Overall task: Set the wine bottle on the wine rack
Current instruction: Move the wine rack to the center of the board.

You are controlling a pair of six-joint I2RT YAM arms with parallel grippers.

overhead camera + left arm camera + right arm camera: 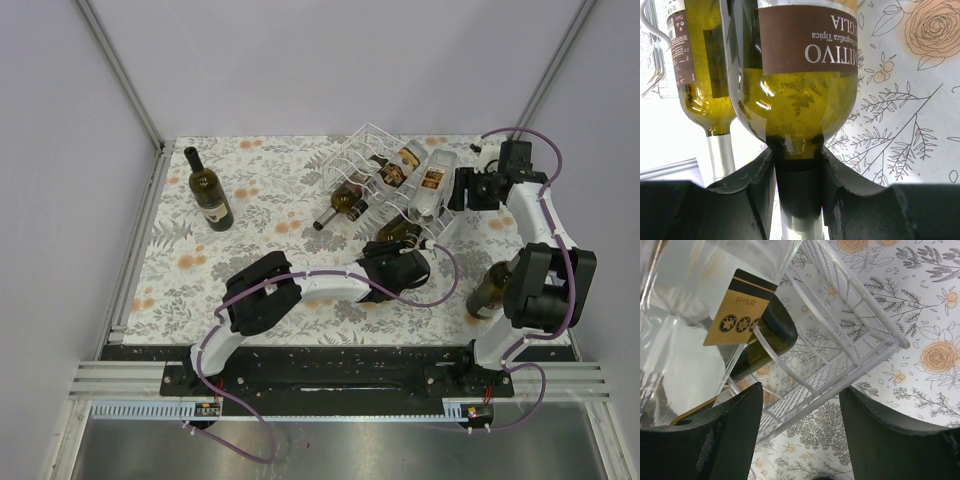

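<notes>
Status: left claw (797, 175) is pressed tight on the neck of the wine bottle (800, 100), one finger on each side just below the shoulder. It's olive-green glass with a brown label, and in the left wrist view the body runs up out of the top of the frame.

From the top view, the wine bottle (398, 232) sits at the near foot of the wine rack (372, 150), neck pointing back toward my bases. I can't tell whether it's seated in a cradle or only leaning against the ribs. A second green bottle (700, 75) lies just beside it on its left, with a thin clear rib curving between the two.

Right claw (800, 410) is spread, with nothing between the fingers. It hangs at the rack's right end, looking down over the white ribs and the floral table (200, 270). A clear bottle (685, 315) with a gold label fills the left of the right wrist view, close to one finger; contact not discernible. The butt of a dark bottle (775, 330) rests on a rib right behind it.

Elsewhere there is one green bottle (208, 188) standing on the table well to the left of the rack, and another bottle (488, 292) by my right arm, partly hidden.
</notes>
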